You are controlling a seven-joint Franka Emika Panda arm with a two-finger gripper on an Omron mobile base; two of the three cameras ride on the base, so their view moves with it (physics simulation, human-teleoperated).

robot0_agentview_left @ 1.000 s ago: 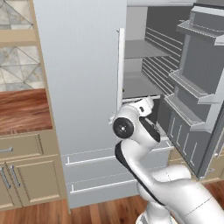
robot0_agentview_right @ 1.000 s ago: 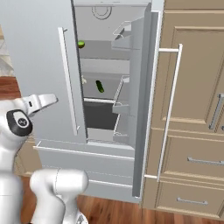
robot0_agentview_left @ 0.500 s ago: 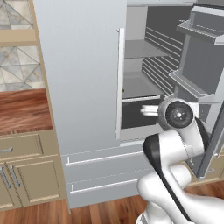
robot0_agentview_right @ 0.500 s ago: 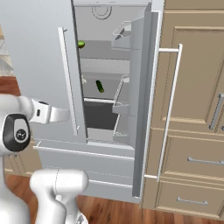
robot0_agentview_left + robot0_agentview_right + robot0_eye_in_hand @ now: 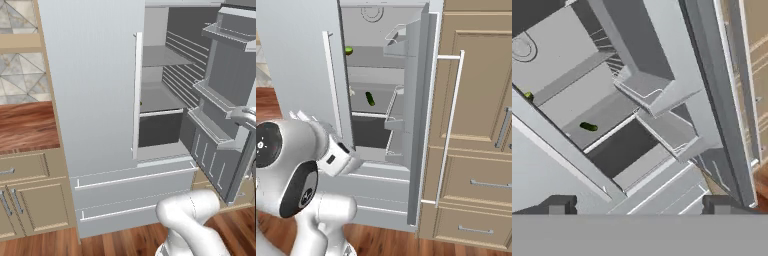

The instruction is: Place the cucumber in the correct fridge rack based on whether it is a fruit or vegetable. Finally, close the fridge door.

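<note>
While the fridge door (image 5: 415, 125) stands open, cucumber (image 5: 370, 98) lies on the lower rack (image 5: 373, 107) | gripper (image 5: 639, 205) empty, fingers spread apart | cucumber (image 5: 588, 126) at 10 o'clock in hand view | lime (image 5: 348, 50) on upper shelf

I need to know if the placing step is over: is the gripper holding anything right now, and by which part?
Nothing is held. The gripper is open and empty, and the cucumber lies on the lower fridge rack.
</note>
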